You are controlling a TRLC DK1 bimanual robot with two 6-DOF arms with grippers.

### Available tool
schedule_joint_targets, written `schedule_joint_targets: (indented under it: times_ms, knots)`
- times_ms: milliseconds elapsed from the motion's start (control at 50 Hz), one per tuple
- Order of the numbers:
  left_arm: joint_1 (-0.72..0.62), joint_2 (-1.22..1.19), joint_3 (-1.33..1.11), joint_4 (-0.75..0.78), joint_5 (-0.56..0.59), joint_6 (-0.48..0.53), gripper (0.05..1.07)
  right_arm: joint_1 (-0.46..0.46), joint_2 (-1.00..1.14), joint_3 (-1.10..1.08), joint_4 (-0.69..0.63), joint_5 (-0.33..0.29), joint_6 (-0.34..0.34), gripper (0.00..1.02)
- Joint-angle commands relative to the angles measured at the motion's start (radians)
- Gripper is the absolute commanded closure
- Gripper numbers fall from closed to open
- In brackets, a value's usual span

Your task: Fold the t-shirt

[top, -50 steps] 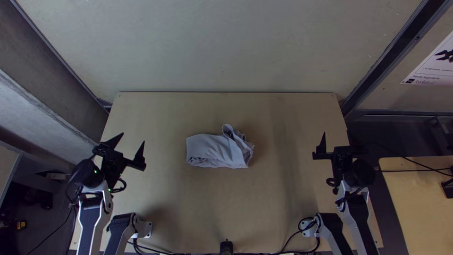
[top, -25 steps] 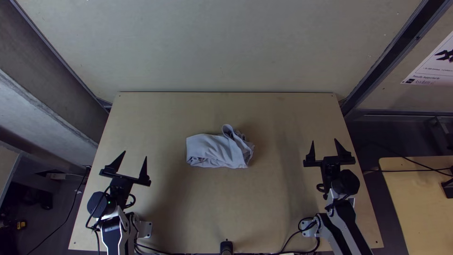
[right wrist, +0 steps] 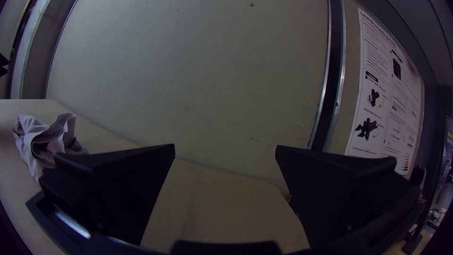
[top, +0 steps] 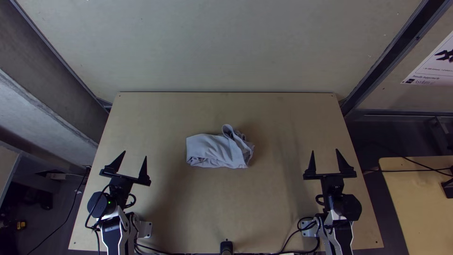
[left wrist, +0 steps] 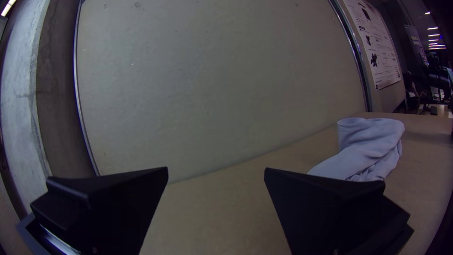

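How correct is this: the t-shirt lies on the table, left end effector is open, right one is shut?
The right end effector is open, not shut, as the top view shows. The t-shirt does lie on the table, the left end effector open.

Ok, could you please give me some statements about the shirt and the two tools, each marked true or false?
1. The left tool and the right tool both stand open. True.
2. The t-shirt is spread out flat. False: it lies gathered into a compact bundle, more crumpled at the end towards the right tool.
3. The t-shirt lies on the table, with one tool off to either side. True.
4. The left tool is gripping the t-shirt. False: it is apart from the cloth, with nothing between its fingers.
5. Part of the t-shirt hangs over the table's edge. False: it lies wholly on the tabletop.
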Motion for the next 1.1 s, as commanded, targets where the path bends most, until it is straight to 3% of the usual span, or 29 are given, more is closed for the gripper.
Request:
schedule_joint_targets:
  times_ms: [0,200,540,680,1080]
  knots:
    - [0.007,-0.006,-0.049,-0.020,0.005,-0.021,0.09,0.001,-0.007,-0.014,-0.031,-0.014,-0.027,0.04]
    - [0.037,-0.005,-0.049,-0.020,0.005,-0.024,0.09,0.003,-0.007,-0.014,-0.129,-0.013,-0.111,0.04]
    - [0.037,-0.006,-0.049,-0.020,0.005,-0.026,0.09,-0.017,-0.007,-0.014,-0.155,-0.013,-0.114,0.04]
    - [0.037,-0.006,-0.049,-0.020,0.005,-0.026,0.09,-0.025,-0.006,-0.010,-0.198,-0.014,-0.174,0.04]
    - [0.037,-0.006,-0.049,-0.020,0.005,-0.026,0.09,-0.052,-0.002,-0.008,-0.207,-0.016,-0.165,0.04]
